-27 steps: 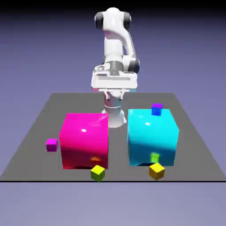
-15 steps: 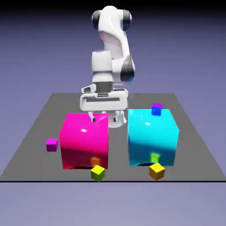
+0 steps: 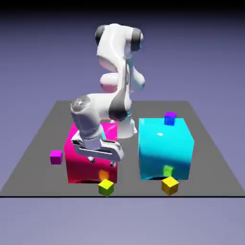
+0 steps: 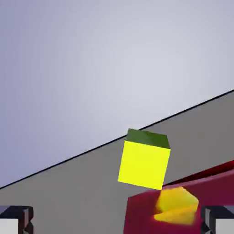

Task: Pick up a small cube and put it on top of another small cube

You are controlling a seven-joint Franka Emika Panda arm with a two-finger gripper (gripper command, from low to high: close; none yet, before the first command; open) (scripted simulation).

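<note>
The small lime cube (image 3: 106, 187) lies on the dark table (image 3: 210, 158) near its front edge, just in front of the big magenta block (image 3: 91, 148). In the hand view this lime cube (image 4: 144, 162) shows ahead of the fingers, right of the middle, beside the magenta block's corner (image 4: 151, 215). My gripper (image 3: 100, 161) hangs low in front of the magenta block, above and slightly to the exterior view's left of the lime cube, open with nothing between its fingertips (image 4: 16, 220). The other small cube (image 3: 170, 118), blue with a purple top, shows at the back top edge of the big cyan block (image 3: 165, 148).
A tiny golden-yellow cube (image 3: 169, 185) lies in front of the cyan block. A tiny magenta cube (image 3: 56, 156) sits at the exterior view's left of the magenta block. A narrow gap separates the two big blocks. The table's front edge runs right in front of the lime cube.
The arm has swung forward and down from behind the blocks, over the magenta block, to its front face. The gripper has stayed open. No cube has moved.
</note>
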